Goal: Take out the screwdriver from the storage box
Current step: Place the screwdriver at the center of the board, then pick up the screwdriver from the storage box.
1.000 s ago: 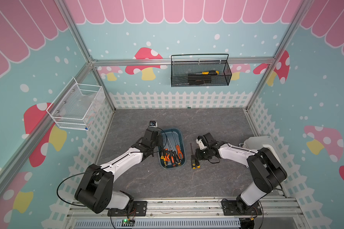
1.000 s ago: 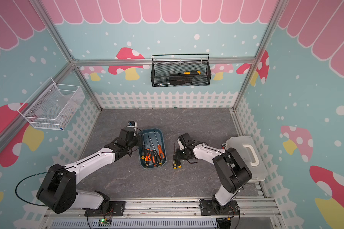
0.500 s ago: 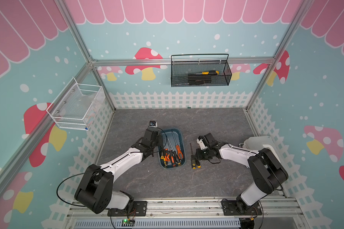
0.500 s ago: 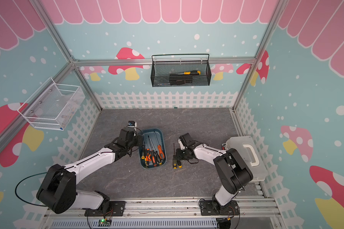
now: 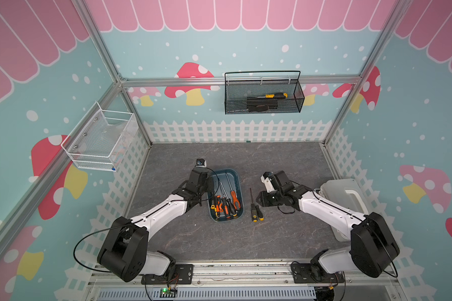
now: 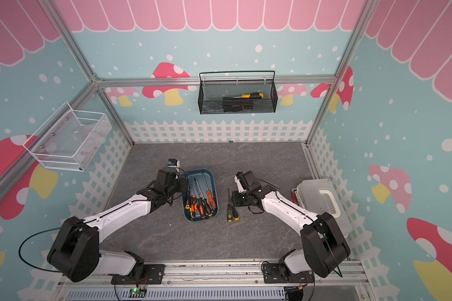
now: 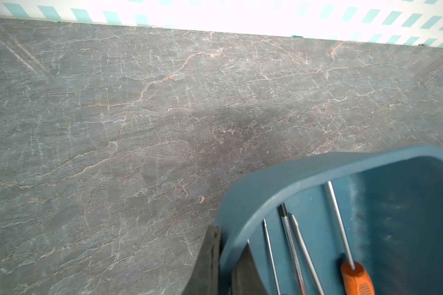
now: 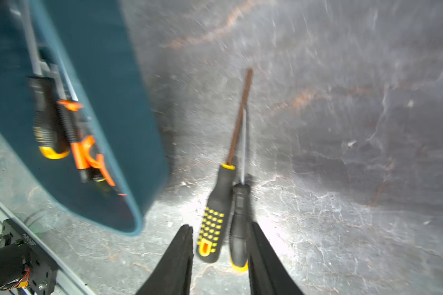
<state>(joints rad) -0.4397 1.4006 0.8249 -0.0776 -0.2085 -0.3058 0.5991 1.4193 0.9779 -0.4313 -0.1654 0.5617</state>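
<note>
Right gripper [image 8: 220, 226] has parted its jaws since a second ago; the left arm sits about where it was, while the right has risen. It is released and hovers above two handles lying on the table [image 5: 285, 161]. These are the dotted-handle screwdriver [image 8: 214, 217] and the plain black screwdriver [image 8: 238, 224], side by side and touching, just right of the storage box [image 5: 225, 170] and outside it. Left gripper [image 7: 230, 237] is clenched on the box's left rim.

Risks:
- The fingers hang above the handles, so a skewed descent could drag or roll the pair.
- Any lift by the left arm while clamped would tip the box and spill its tools.

Count:
- Screwdrivers on the table: 2.
- Shafts in the box: 4, going by the left wrist view.
- Screwdriver in the black mesh basket [image 5: 264, 104] on the far wall: 1.
- Storage box: 1.
- White case [image 5: 342, 192], far right: 1.
</note>
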